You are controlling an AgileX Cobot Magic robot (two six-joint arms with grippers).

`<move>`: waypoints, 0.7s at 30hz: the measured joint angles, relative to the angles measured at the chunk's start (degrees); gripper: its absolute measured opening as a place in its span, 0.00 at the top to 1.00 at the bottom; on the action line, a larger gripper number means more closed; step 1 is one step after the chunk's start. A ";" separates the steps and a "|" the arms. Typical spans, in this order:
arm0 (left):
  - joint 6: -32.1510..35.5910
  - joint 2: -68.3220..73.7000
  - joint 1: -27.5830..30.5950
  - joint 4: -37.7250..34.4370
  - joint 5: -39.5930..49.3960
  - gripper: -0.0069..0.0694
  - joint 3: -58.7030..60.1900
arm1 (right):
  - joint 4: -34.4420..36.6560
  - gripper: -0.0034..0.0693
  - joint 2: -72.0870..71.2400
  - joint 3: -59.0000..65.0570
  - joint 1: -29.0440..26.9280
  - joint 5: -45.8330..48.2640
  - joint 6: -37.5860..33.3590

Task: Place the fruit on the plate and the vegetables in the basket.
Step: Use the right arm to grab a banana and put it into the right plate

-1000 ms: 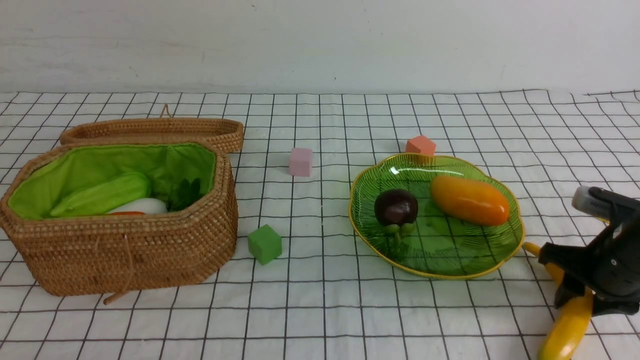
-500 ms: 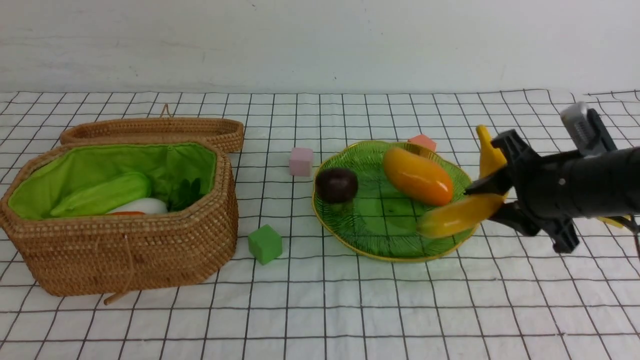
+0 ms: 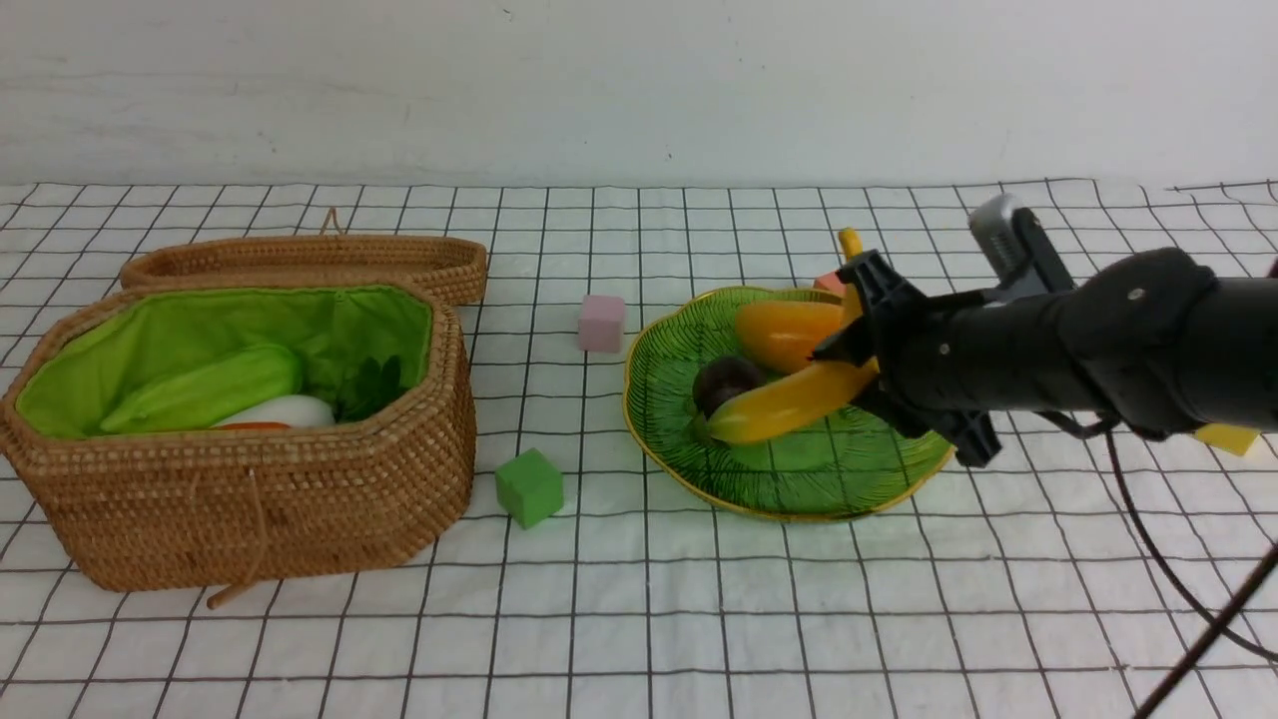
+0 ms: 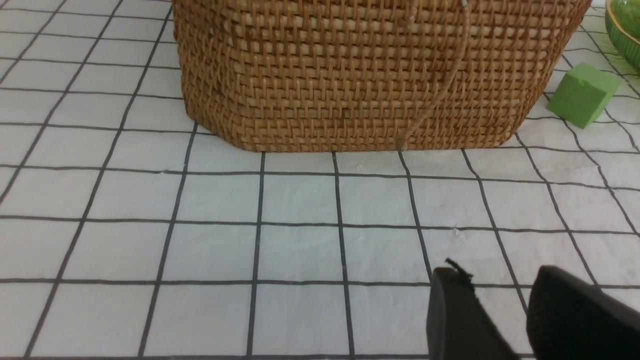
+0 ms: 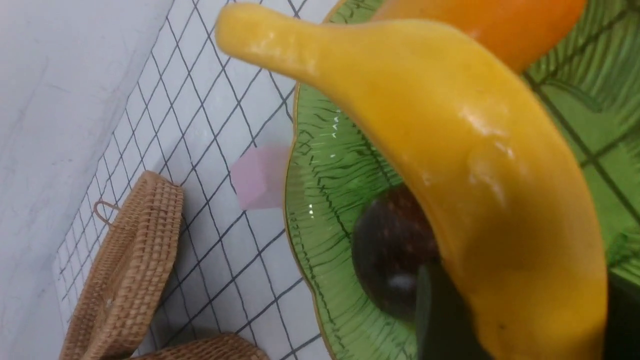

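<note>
Right gripper (image 3: 849, 345) clamps banana (image 3: 789, 399) above plate (image 3: 799, 489) | left gripper (image 4: 505, 320) parted, holding nothing | no legible writing

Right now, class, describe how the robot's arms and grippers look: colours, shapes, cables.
The right arm is a thick matte-black tube ending in a black gripper, with a silver-grey camera on top and thin black cables trailing below. The left gripper shows only black fingers.

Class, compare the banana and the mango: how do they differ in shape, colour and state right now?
The banana is curved and plain yellow; the mango is a plump orange-yellow oval. The banana is clamped in the right gripper over the plate; the mango lies free in it. Both are glossy toy fruits.
</note>
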 joint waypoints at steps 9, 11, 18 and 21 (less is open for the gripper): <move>0.05 0.00 0.00 0.00 0.00 0.62 0.00 | -1.78 0.28 3.75 -2.44 0.00 1.28 -1.07; 0.05 0.00 0.00 0.00 0.00 0.61 0.00 | -3.63 0.17 3.37 -2.44 0.00 1.44 -1.13; 0.05 0.00 0.00 0.00 0.00 0.60 0.00 | -16.95 0.04 -4.25 -2.44 0.00 4.59 -2.14; 0.05 0.00 0.00 0.00 0.00 0.60 0.00 | -24.92 0.08 -10.82 -2.44 0.00 9.61 -5.04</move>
